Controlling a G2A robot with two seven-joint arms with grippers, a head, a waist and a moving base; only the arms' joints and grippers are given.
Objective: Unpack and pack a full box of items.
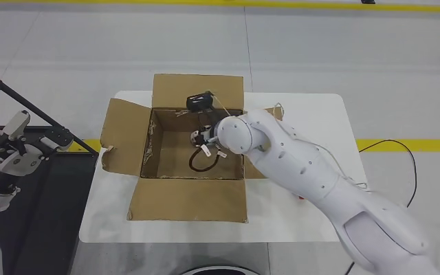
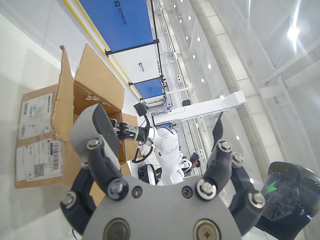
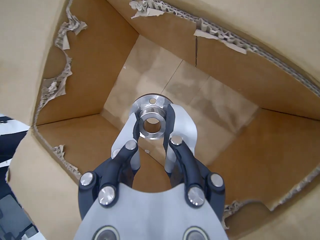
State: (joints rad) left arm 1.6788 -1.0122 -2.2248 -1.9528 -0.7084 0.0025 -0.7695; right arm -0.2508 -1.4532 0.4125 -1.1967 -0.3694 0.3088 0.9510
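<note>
An open cardboard box (image 1: 189,199) stands in the middle of the white table (image 1: 302,117), its flaps folded outward. My right arm goes down into it from the near right. Inside, my right gripper (image 3: 153,119) is shut on a shiny metal flange ring (image 3: 147,103) with a round bore, held above the bare box floor (image 3: 190,86). From above, that gripper (image 1: 203,137) sits near the box's middle. My left gripper (image 2: 160,116) is off to the table's left, pointing upward, open and holding nothing; it looks across at the box (image 2: 100,88) and the right gripper (image 2: 120,128).
The box rim is torn and ragged (image 3: 62,51). A black cable loop (image 1: 201,163) hangs from the right wrist inside the box. A black cart (image 1: 41,206) stands left of the table. A black device with a green lightning mark (image 2: 282,193) sits beside the left gripper.
</note>
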